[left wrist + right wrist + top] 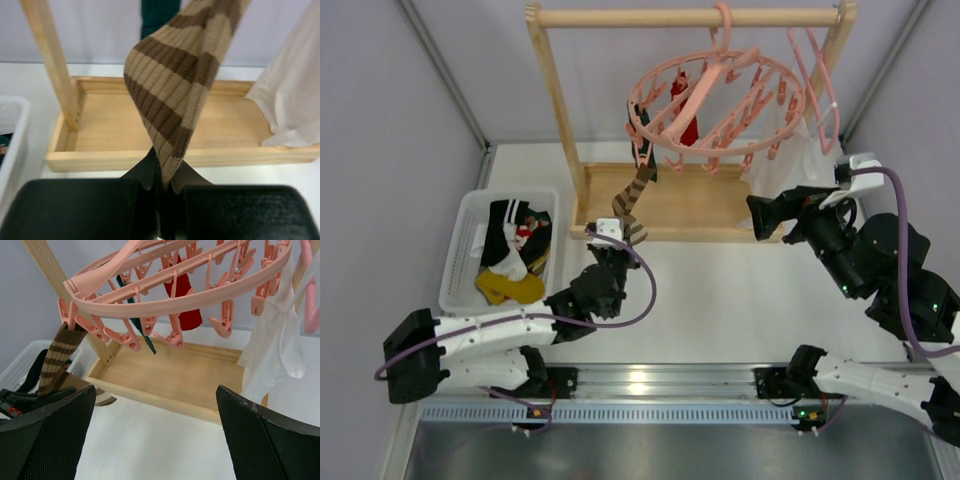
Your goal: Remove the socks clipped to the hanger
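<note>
Ribbed knit sock (170, 90), smooth wooden rack (50, 60)

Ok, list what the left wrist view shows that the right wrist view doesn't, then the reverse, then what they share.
Left wrist only: the left gripper shut on the striped sock's lower end, seen close up.
Right wrist only: the round pink hanger, the clip holding that sock's top, the red sock, and the right gripper's open fingers.
Both: the striped sock, the teal sock, the wooden rack base, the white garment and the white basket.
</note>
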### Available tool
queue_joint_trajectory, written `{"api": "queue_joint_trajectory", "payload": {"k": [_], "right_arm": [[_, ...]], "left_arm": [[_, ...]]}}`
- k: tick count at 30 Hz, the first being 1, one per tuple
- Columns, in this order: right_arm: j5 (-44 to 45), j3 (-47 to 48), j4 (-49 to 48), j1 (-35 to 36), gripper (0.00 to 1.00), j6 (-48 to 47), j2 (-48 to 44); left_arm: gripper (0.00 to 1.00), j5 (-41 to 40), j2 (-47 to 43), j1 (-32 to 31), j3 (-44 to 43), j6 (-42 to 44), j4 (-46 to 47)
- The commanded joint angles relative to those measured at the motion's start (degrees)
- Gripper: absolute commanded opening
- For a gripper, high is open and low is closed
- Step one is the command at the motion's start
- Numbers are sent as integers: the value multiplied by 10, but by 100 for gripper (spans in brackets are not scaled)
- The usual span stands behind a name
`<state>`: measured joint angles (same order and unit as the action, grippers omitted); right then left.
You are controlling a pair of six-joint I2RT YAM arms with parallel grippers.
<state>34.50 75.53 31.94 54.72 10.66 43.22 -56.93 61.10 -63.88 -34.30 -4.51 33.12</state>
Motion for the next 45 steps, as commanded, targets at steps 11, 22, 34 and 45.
{"api": "queue_joint_trajectory", "payload": {"k": [11,22,34,45], "right_arm": [[-12,168,130,-8,95,-3,100],[-93,255,196,-8,84,0,208],[-67,264,184,-1,70,-9,283],[1,221,132,4,68,-41,294]], "left_arm": [[0,13,248,-93,-214,26,16],[0,18,366,-118,-311,71,26],[0,-41,432,-123,-351,107,26],[0,-44,442,-123,-357,104,26]]}}
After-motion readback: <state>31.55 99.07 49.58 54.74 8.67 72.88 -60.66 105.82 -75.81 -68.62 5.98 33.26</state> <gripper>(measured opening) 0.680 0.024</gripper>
